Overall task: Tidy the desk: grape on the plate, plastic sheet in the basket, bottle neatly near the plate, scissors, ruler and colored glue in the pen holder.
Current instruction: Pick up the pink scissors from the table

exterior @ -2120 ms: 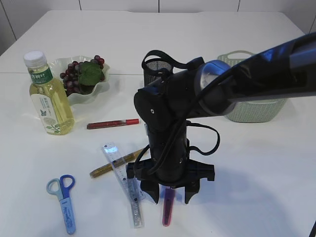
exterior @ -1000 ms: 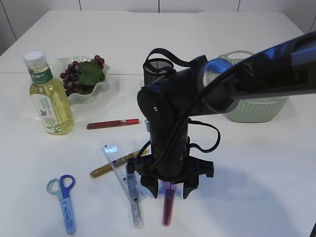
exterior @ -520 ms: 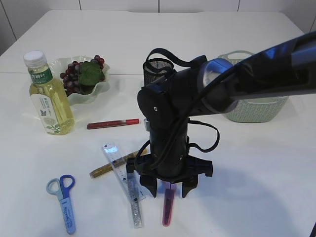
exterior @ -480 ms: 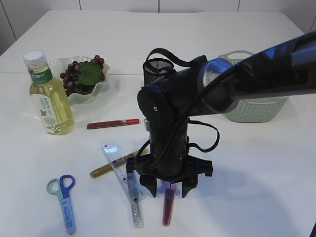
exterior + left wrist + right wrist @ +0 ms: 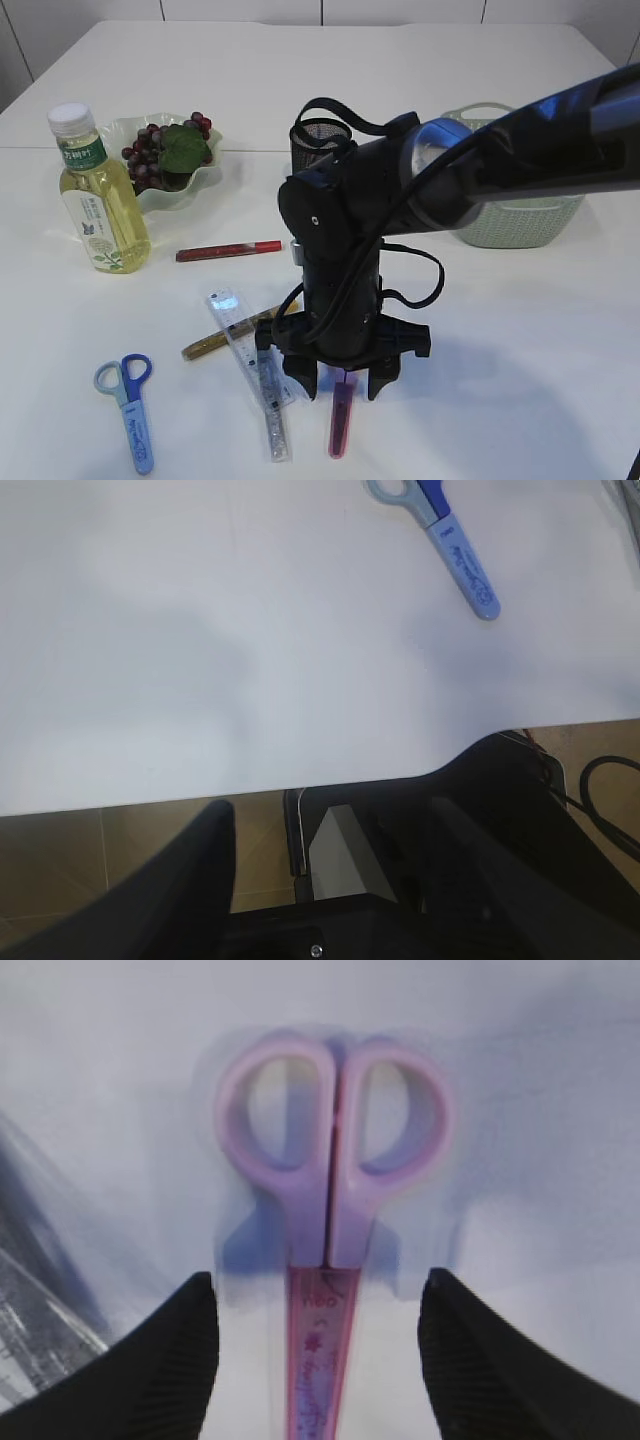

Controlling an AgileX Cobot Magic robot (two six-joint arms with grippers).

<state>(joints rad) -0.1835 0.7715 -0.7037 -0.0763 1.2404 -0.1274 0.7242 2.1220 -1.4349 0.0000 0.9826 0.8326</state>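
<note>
Right gripper [image 5: 341,380] has shifted slightly at the same height since two seconds back and barely budged over the last second. From my seat its jaws are spread wide, gripping nothing, straddling the pink scissors [image 5: 330,1210] flat on the table [image 5: 500,330]. The handles sit centred between my fingers [image 5: 170,1360], not touching. Ruler [image 5: 252,370] lies just left. Left gripper [image 5: 330,880] hangs open past the table edge, blue scissors [image 5: 445,535] far off.

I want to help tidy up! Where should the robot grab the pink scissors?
Best on the sheathed blade part of the pink scissors, just below the two handle loops, coming straight down from above. They lie flat on the table, closed, and that part is narrow. The right gripper already hangs open with a finger on each side.
</note>
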